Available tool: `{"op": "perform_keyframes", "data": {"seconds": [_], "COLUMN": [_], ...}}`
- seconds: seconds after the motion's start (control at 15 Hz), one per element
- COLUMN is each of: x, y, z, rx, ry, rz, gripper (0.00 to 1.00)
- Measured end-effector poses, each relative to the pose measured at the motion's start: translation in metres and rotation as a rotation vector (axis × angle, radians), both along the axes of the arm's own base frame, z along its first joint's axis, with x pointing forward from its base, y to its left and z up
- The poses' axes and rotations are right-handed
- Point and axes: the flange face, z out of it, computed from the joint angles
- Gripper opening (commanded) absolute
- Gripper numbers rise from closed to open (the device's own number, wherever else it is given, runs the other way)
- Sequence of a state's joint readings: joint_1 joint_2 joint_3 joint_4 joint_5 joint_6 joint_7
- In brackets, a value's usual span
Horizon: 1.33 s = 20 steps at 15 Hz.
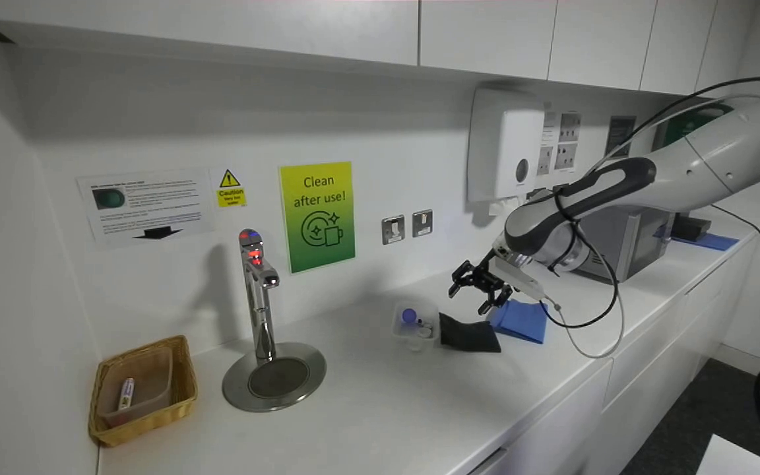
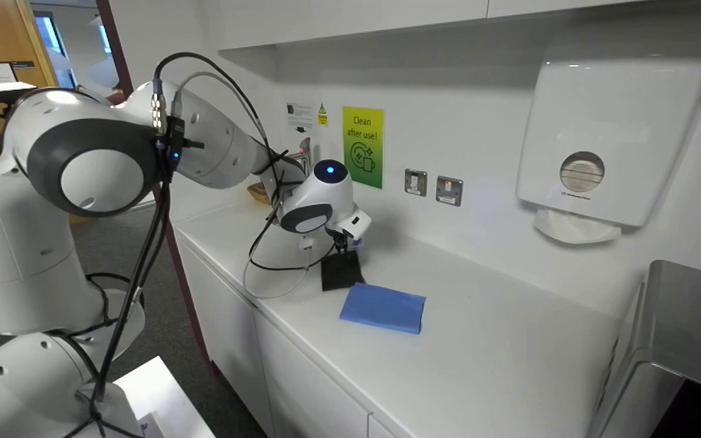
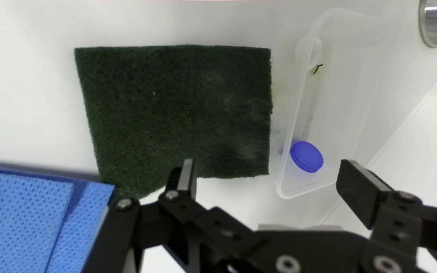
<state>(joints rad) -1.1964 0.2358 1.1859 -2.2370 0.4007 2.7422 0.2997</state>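
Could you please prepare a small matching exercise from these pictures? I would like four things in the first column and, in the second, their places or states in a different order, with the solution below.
Column one
1. Dark pad
2. Round blue cap
3. Wicker basket
4. Gripper

Column two
A. Inside the clear box
B. Open, with nothing in its grip
C. Between the blue cloth and the clear box
D. Holds a plastic tub

Right pairs: 1-C, 2-A, 3-D, 4-B
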Motion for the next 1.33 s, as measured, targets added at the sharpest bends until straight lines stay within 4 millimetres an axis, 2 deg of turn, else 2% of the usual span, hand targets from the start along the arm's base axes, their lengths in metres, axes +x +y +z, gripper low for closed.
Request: {"op": "perform_keyframes", "data": {"seconds": [0.2, 0.67, 0.87, 1.07, 1.33], "x": [-0.001, -0.002, -0.001, 0.002, 0.006], "y": [-0.003, -0.012, -0.015, -0.006, 0.019], "z": [0.001, -0.026, -0.031, -0.031, -0.028], "rx": [-0.051, -0.119, -0.146, -0.194, -0.247], "ry": [0.006, 0.072, 0.093, 0.092, 0.079], "rz": [-0.023, -0.034, -0.032, 0.007, 0.083], "gripper": [1.0, 1.0, 1.0, 1.0, 1.0]}}
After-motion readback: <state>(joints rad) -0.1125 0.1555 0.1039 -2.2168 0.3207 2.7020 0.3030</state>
